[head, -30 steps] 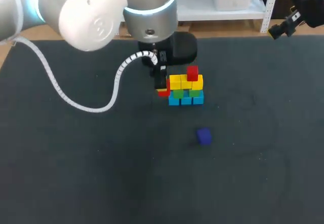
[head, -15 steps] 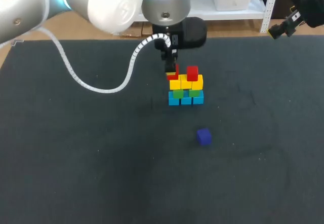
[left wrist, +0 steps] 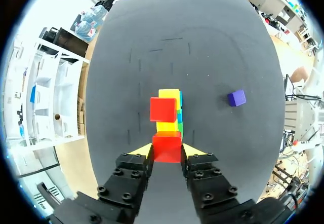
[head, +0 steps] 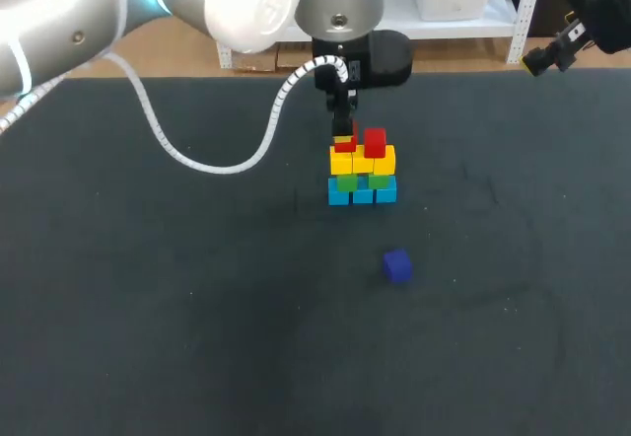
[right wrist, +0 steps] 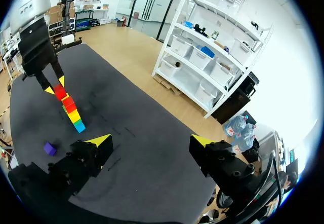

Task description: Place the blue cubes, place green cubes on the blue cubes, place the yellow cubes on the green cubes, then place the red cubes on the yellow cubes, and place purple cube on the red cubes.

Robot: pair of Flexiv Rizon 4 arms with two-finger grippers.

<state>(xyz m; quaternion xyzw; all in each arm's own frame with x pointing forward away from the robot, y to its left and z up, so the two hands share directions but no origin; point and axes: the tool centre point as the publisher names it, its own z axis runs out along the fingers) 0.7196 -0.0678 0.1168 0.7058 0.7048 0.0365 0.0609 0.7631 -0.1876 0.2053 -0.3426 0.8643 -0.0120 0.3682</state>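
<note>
The stack stands mid-table: blue cubes [head: 362, 194] at the base, green cubes [head: 346, 181] on them, yellow cubes [head: 361, 162] above. One red cube [head: 375, 142] rests on the right yellow cube. My left gripper [head: 343, 140] is shut on a second red cube [left wrist: 167, 147], holding it just over the stack's left yellow cube [left wrist: 169, 95], beside the placed red cube [left wrist: 163, 109]. The purple cube [head: 397, 265] lies alone on the mat nearer the front. My right gripper [right wrist: 152, 142] is open and empty, high off the table's far right, with the stack [right wrist: 69, 108] far to its left.
The dark mat [head: 197, 308] covers the whole table. Only the purple cube [left wrist: 236, 98] lies loose on it. The left arm's white cable [head: 212, 165] hangs over the mat left of the stack.
My left gripper has carried the red cube across from the stack's left to just above the left yellow cube. The right arm has not moved.
</note>
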